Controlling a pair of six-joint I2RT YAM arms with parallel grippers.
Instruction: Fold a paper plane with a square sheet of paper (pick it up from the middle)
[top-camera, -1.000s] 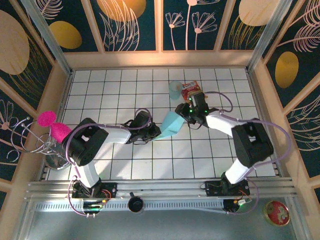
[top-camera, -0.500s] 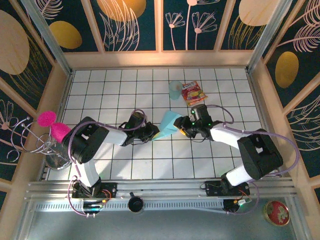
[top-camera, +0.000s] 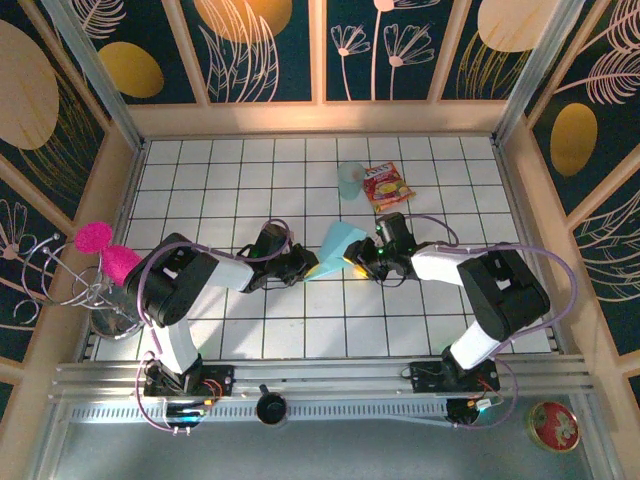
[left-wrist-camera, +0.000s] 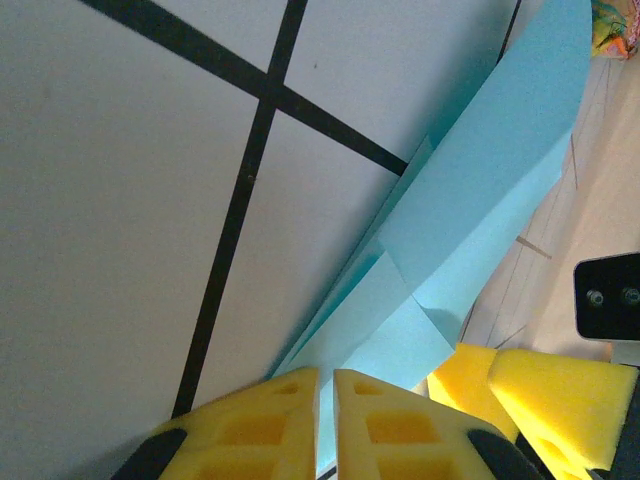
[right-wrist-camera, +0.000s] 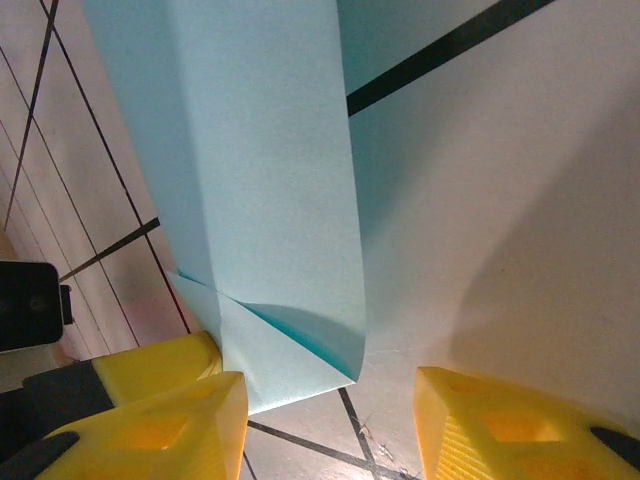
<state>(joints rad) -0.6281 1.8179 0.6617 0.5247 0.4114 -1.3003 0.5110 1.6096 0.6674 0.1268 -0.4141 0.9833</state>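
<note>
A white-tiled tabletop (top-camera: 250, 330) with dark grid lines sits inside walls painted with gold leaves on dark blue. The two arm bases stand at its near edge, and from there the left arm (top-camera: 190, 285) and right arm (top-camera: 495, 290) reach inward and meet near the middle. Between them lies the paper (top-camera: 336, 247), a teal sheet already folded into a long strip with creased corners. The left fingers (left-wrist-camera: 255, 425) are pressed almost together, pinching the paper's narrow end. The right fingers (right-wrist-camera: 165, 420) stand wide apart astride a folded corner of it, with one pad just beside its edge and the other apart from it. Farther back, a pale blue cup (top-camera: 350, 180) stands just beside a red-and-yellow packet (top-camera: 386, 186).
</note>
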